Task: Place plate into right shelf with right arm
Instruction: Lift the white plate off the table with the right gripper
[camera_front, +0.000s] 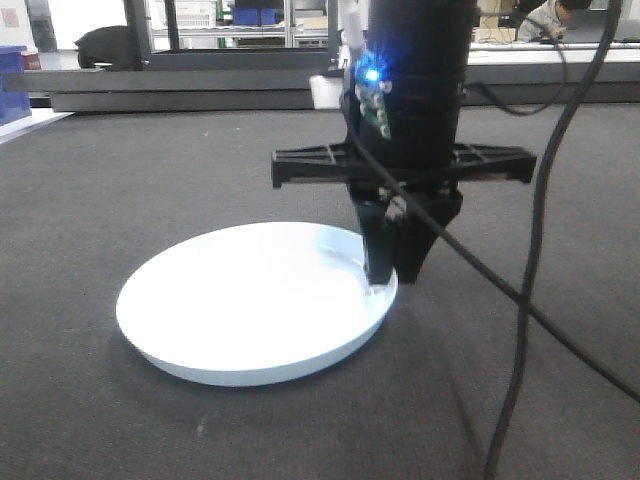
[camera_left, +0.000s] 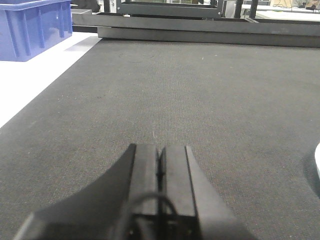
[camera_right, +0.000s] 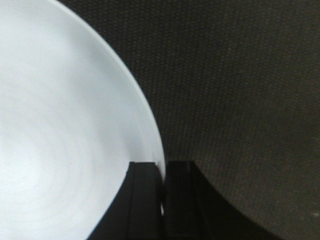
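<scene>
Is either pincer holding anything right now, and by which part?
The right pincer is shut on the plate, gripping its thin rim with one finger inside and one outside. The left pincer is shut with nothing in it.

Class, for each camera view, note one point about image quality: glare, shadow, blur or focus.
Front view: the plate washes out to near-featureless white, soft shadow beneath its near edge. Left wrist view: mat weave sharp, the left gripper blurred. Right wrist view: plate overexposed, right gripper a dark soft silhouette.
</scene>
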